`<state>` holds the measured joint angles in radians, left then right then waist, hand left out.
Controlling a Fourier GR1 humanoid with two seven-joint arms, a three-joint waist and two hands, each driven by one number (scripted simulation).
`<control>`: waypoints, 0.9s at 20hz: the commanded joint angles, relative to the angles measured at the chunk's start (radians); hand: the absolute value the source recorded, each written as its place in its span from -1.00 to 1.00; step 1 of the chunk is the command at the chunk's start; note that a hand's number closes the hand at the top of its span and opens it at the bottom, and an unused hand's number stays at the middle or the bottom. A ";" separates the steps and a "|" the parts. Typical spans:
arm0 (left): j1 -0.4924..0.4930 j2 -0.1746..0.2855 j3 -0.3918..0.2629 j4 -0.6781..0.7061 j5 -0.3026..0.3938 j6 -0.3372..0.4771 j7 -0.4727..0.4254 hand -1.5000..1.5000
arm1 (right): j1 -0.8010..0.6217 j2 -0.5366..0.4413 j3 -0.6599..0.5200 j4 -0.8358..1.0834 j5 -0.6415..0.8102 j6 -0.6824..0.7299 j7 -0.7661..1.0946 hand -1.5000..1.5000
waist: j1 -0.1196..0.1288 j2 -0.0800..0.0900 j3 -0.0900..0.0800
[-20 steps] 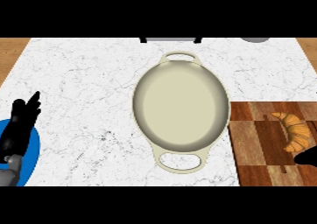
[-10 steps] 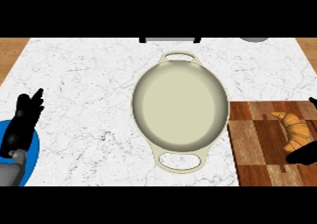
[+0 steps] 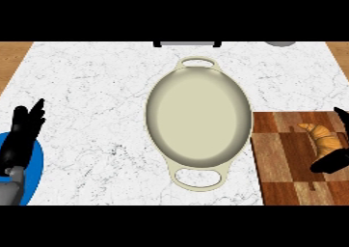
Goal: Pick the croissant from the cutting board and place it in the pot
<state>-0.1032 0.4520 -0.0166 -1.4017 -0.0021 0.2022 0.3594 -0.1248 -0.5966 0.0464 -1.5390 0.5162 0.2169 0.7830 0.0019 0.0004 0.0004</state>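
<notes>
Marble counter (image 3: 92, 82), pot (image 3: 198, 120) at centre. Right hand (image 3: 332, 161) is spread either side of the croissant (image 3: 322, 137) on the board (image 3: 284, 159), lower right; it should close squarely before lifting. Left hand (image 3: 20, 135) rests open, lower left.

left hand (image 3: 20, 137): low at the view's left edge, fingers straight, pointing up, at rest | left forearm (image 3: 5, 192): grey, entering at lower-left corner | right hand (image 3: 337, 160): at right edge, partly cut off, thumb and fingers spread apart, uncurled
</notes>
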 commanded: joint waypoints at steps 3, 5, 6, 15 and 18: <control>-0.013 -0.014 0.041 0.002 -0.042 -0.033 0.010 0.00 | -0.067 0.019 -0.057 0.151 0.075 0.014 -0.085 -1.00 | 0.001 0.000 0.000; 0.046 -0.006 0.060 -0.126 -0.027 -0.062 0.085 0.00 | -0.011 0.068 -0.038 0.055 0.102 0.025 -0.014 -1.00 | 0.001 -0.002 0.000; -0.017 -0.045 0.071 0.052 -0.049 -0.052 -0.036 0.00 | -0.058 0.101 -0.020 0.061 0.116 0.045 0.035 -1.00 | -0.002 0.000 -0.001; -0.013 -0.069 0.064 -0.104 -0.102 -0.077 0.106 0.00 | -0.112 0.158 -0.057 0.332 0.184 -0.018 -0.130 -1.00 | 0.003 0.000 0.000; 0.067 -0.112 0.071 -0.115 -0.131 -0.058 0.044 0.00 | -0.111 0.169 -0.087 0.373 0.195 -0.039 -0.171 -1.00 | 0.004 0.000 0.000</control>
<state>-0.0882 0.3701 0.0579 -1.4652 -0.1045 0.1359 0.4022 -0.2275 -0.4613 -0.0324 -1.2504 0.6799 0.2230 0.6640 0.0036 0.0000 0.0001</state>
